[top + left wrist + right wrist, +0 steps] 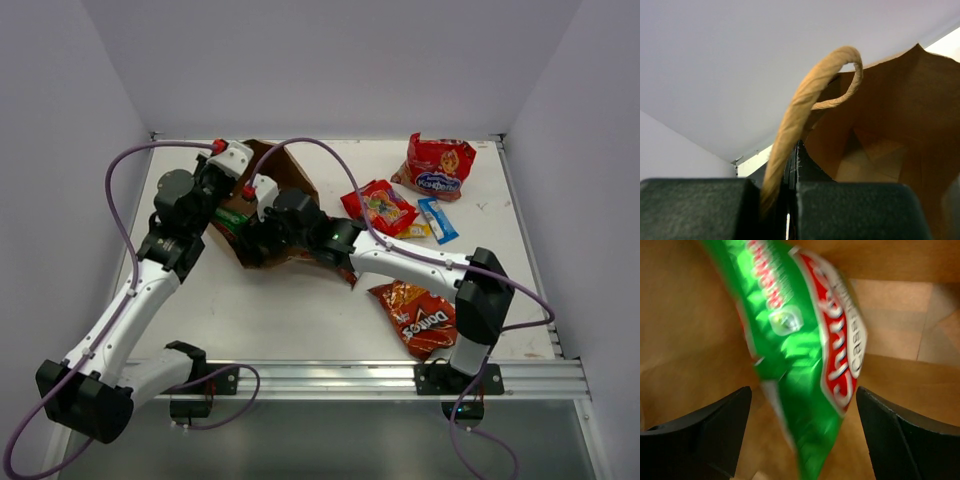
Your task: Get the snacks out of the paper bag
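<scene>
From above, my left gripper (222, 176) sits at the rim of the paper bag (292, 165). My right gripper (252, 228) is buried in the bag's mouth with its fingers hidden, and a sliver of the green chip bag (232, 213) shows beside it. The Doritos bag (418, 317) and at least four more packets lie out behind my right wrist; I can't find the red-silver one.

Left wrist: my fingers are pressed together on the twisted loop handle (807, 95), with the bag's brown hollow just ahead.

Right wrist: my jaws are spread, with the green chip bag between them and apparently untouched (the picture is blurred, so I judge loosely). It should be light, puffy, slick and crushable — I'd pinch the crimped end nearest my fingertips, gently.
</scene>
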You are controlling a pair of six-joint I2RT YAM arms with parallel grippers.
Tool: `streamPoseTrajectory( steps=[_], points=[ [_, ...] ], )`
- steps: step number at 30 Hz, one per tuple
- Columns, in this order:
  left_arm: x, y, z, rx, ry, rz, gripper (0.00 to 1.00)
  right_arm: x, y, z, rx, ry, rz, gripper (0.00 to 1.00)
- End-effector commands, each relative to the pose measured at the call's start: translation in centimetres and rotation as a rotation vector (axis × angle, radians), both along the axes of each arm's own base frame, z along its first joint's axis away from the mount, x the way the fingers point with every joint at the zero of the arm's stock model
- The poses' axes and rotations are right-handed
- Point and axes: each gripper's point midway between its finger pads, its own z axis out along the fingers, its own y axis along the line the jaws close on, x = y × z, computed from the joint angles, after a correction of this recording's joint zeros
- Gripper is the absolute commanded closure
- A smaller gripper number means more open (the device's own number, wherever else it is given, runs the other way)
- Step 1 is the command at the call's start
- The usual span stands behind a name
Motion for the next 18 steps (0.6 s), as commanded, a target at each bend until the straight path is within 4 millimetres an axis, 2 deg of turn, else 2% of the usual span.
streamPoseTrajectory(
  steps=[1,6,10,13,15,16,17,18],
  points=[
    [-0.7,0.1,2.7,-0.017,-0.098,-0.02,1.0,2.1,1.3,2.8,0.072,-0.116,-0.018,0.11],
    [-1.2,-0.5,2.3,-0.04,-0.076,-0.052,1.0,3.4,2.2,1.2,0.052,-0.129,-0.044,0.1],
    [-1.6,-0.6,1.7,-0.058,-0.048,-0.064,1.0,4.0,3.5,1.3,0.075,-0.164,-0.025,0.09],
    [-1.8,-0.5,1.3,-0.065,-0.039,-0.062,1.0,4.1,4.0,0.9,0.077,-0.175,-0.008,0.21],
    [-1.8,-0.2,1.2,-0.058,-0.035,-0.046,1.0,3.8,3.7,1.3,0.082,-0.183,-0.001,0.42],
    [-1.8,0.1,1.1,-0.051,-0.03,-0.032,1.0,3.9,3.4,2.1,0.101,-0.2,-0.009,0.49],
    [-1.8,0.6,0.9,-0.048,-0.027,-0.004,1.0,3.8,3.1,2.8,0.113,-0.216,-0.013,0.62],
    [-1.7,0.8,0.9,-0.046,-0.026,0.008,1.0,3.4,2.2,3.9,0.134,-0.233,-0.018,0.67]
  ],
)
